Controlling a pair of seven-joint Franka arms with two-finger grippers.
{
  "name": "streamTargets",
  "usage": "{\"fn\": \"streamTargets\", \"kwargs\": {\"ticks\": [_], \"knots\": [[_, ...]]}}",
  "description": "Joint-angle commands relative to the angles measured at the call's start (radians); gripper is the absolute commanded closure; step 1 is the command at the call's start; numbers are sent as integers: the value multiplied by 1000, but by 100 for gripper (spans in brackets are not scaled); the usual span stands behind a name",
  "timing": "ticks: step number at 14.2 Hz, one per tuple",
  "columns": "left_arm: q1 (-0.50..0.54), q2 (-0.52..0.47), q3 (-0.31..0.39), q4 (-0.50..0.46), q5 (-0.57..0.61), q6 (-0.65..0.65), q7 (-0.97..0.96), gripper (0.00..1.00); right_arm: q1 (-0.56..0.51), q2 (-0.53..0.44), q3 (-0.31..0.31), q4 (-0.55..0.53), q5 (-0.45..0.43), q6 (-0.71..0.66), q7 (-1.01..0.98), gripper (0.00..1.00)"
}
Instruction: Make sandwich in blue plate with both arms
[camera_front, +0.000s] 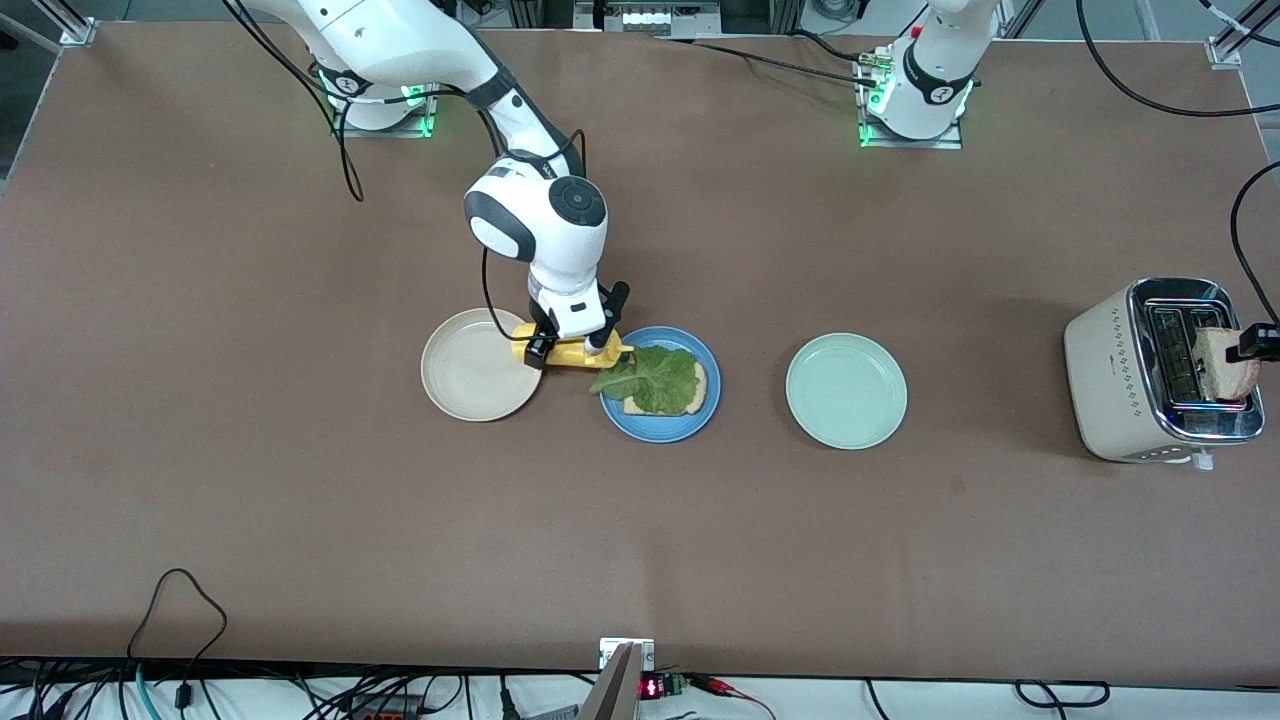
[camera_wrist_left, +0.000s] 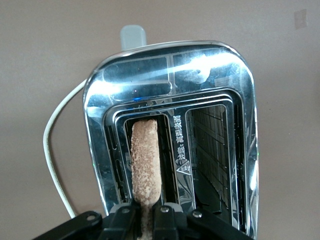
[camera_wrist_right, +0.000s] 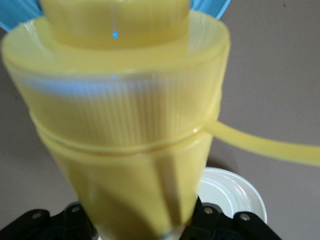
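Observation:
The blue plate (camera_front: 640, 425) holds a bread slice (camera_front: 700, 385) topped with a ruffled lettuce leaf (camera_front: 660, 378). My right gripper (camera_front: 572, 347) is shut on a yellow squeeze bottle (camera_front: 615, 352), tipped on its side with its nozzle over the plate's edge. The bottle (camera_wrist_right: 125, 125) fills the right wrist view above the right gripper (camera_wrist_right: 145, 230). At the left arm's end of the table, my left gripper (camera_front: 1260, 342) is shut on a second bread slice (camera_front: 1225, 362) that stands in a slot of the toaster (camera_front: 1110, 380). In the left wrist view, the left gripper (camera_wrist_left: 146, 220) pinches the slice (camera_wrist_left: 145, 160) edge-on.
A cream-white plate (camera_front: 470, 375) lies beside the blue plate toward the right arm's end. A pale green plate (camera_front: 846, 390) lies between the blue plate and the toaster. The toaster's second slot (camera_wrist_left: 210, 150) holds nothing, and its white cord (camera_wrist_left: 50, 150) trails on the table.

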Motion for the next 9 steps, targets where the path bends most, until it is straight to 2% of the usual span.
{"fn": "streamTargets", "kwargs": {"ticks": [1, 3, 5, 8, 9], "knots": [[9, -25, -8, 26, -3, -29, 40, 99, 1, -14, -9, 18, -13, -18, -30, 100], [9, -40, -15, 84, -8, -93, 37, 99, -42, -50, -7, 16, -4, -25, -77, 100], [-2, -42, -18, 193, -12, -208, 31, 99, -85, -105, -4, 2, 12, -47, -126, 100], [-88, -43, -31, 323, -9, -351, 28, 99, -192, -198, 17, -41, 106, -70, -227, 100], [-131, -52, -32, 340, -9, -381, 23, 99, -264, -239, 54, -65, 154, -70, -287, 100]]}}
